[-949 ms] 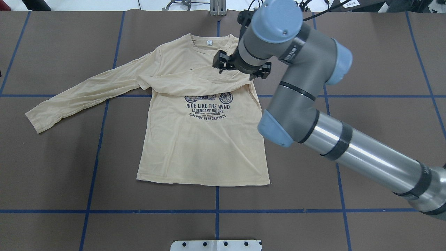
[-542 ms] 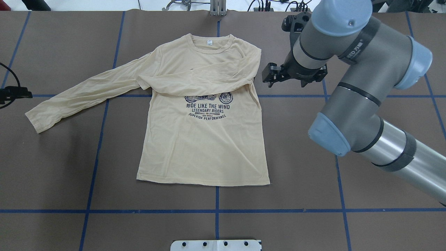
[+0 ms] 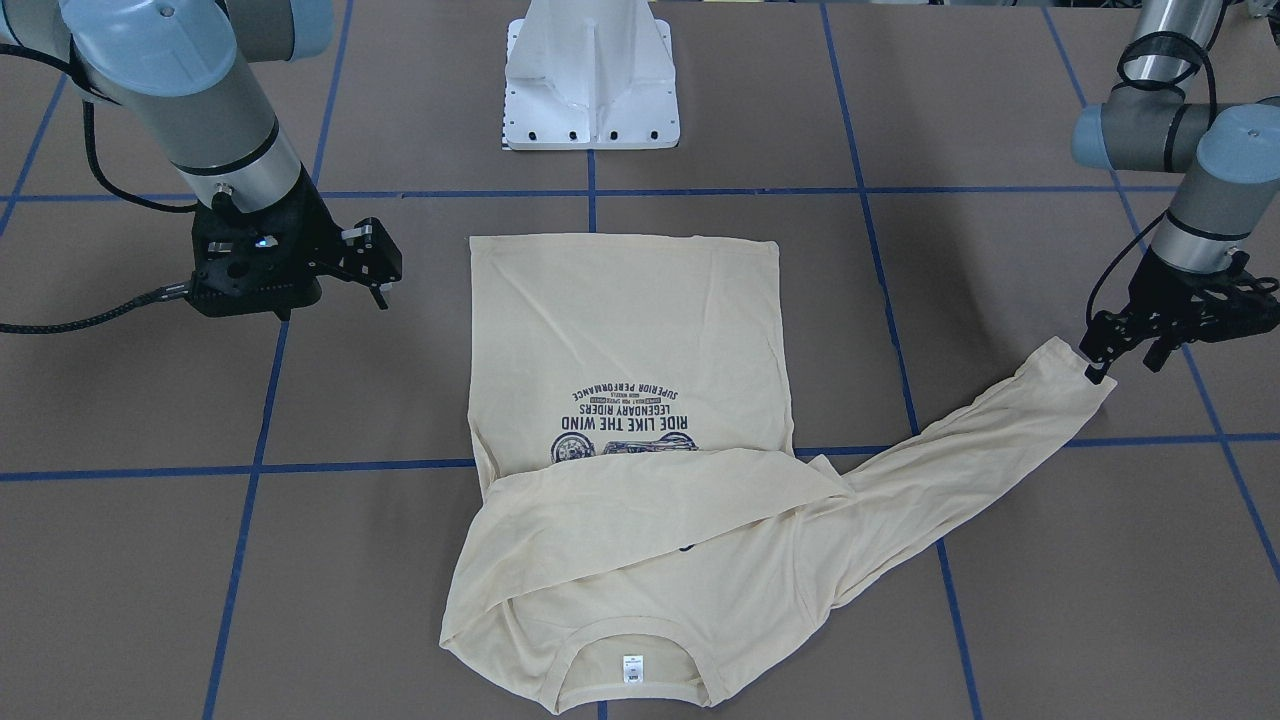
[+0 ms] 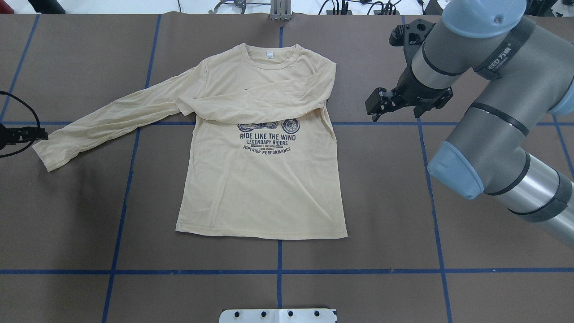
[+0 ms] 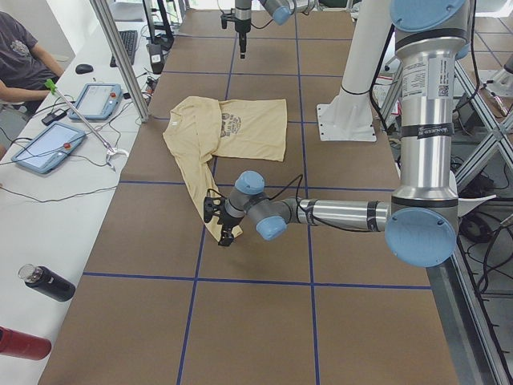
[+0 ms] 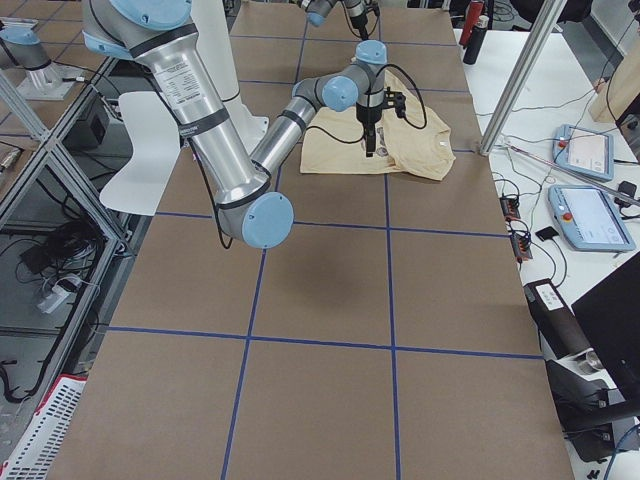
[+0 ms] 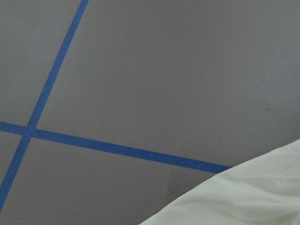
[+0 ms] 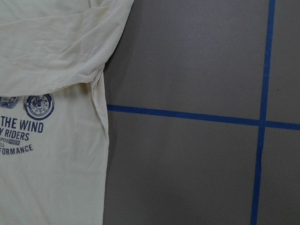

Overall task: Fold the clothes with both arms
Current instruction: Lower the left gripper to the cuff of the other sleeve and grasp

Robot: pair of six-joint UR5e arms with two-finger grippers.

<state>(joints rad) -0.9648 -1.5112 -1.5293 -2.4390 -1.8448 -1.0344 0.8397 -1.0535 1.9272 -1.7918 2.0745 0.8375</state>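
The clothes are one cream long-sleeved shirt lying flat, print up, collar at the far edge. One sleeve lies folded across the chest. The other sleeve stretches out to the robot's left, its cuff on the table. My left gripper hangs open right at that cuff, one fingertip hovering above its edge. My right gripper is open and empty, off the shirt beside its right shoulder. The left wrist view catches only a corner of cloth.
The white pedestal base stands at the robot's edge of the brown table marked with blue tape lines. In the left view a side bench holds tablets and bottles, with a seated person.
My right arm has swung from above the shirt's right shoulder out to the right, off the cloth. My left gripper has come in from the left edge to the cuff. The shirt has not moved.
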